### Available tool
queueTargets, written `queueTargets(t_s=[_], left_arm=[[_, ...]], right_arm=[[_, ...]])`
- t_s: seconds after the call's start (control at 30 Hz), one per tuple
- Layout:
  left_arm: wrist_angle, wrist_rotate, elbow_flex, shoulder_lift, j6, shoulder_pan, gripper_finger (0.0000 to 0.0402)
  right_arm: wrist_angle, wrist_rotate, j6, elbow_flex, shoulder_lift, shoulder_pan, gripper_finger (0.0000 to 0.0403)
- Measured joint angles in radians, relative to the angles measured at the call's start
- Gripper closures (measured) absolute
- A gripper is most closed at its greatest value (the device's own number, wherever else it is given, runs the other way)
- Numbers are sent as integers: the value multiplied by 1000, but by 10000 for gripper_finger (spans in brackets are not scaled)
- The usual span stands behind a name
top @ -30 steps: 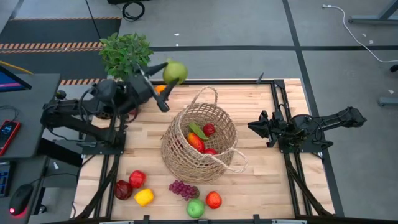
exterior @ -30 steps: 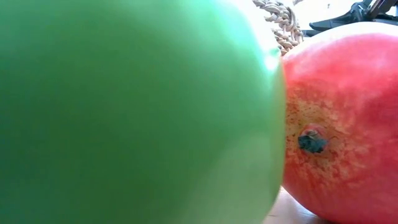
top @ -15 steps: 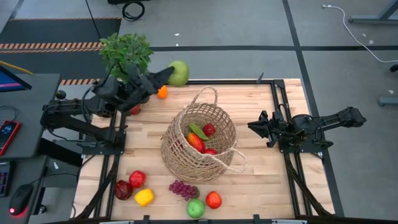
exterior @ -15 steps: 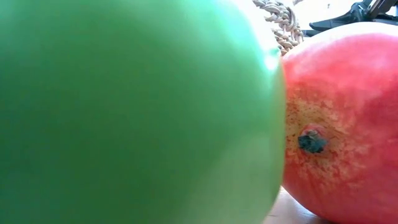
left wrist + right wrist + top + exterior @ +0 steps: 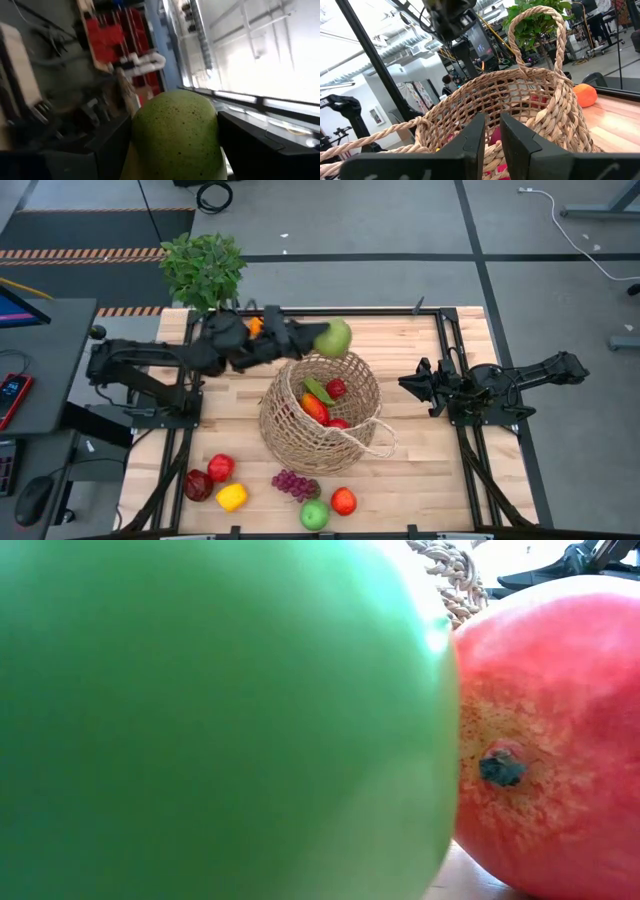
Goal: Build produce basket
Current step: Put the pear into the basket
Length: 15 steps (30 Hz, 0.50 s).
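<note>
A pale wooden table (image 5: 420,470) holds a wicker basket (image 5: 290,430) at its middle. The left gripper (image 5: 322,340) pinches a green pear (image 5: 334,337) just above the basket's far rim. The right gripper (image 5: 408,383), pressed together, waits beside the basket. The delivery step seems underway; next, centre the pear over the opening and release. Other produce waits near the basket's front.

Large smooth round green fruit (image 5: 210,720) pressed close to camera, filling left and centre. Round red fruit with yellowish speckled patch and dark blossom-end dimple (image 5: 550,740) on right, touching green one. Sliver of pale wooden tabletop (image 5: 462,878) near, between and below them. Tan woven wicker basket edge (image 5: 452,575) far behind, above gap. Dark arm part (image 5: 570,565) far right, above red fruit; bright room behind.
</note>
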Motion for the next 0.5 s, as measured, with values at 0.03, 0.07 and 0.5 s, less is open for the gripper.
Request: queueTargets(t_s=[0.03, 0.07, 0.5], left_arm=[[22, 8, 0, 20, -16, -9, 115], [28, 17, 0, 38, -25, -19, 115], [24, 51, 153, 240, 31, -72, 115]], right_arm=[[0, 0, 0, 0, 0, 0, 338], [0, 0, 0, 0, 0, 0, 338], [0, 0, 0, 0, 0, 0, 338]])
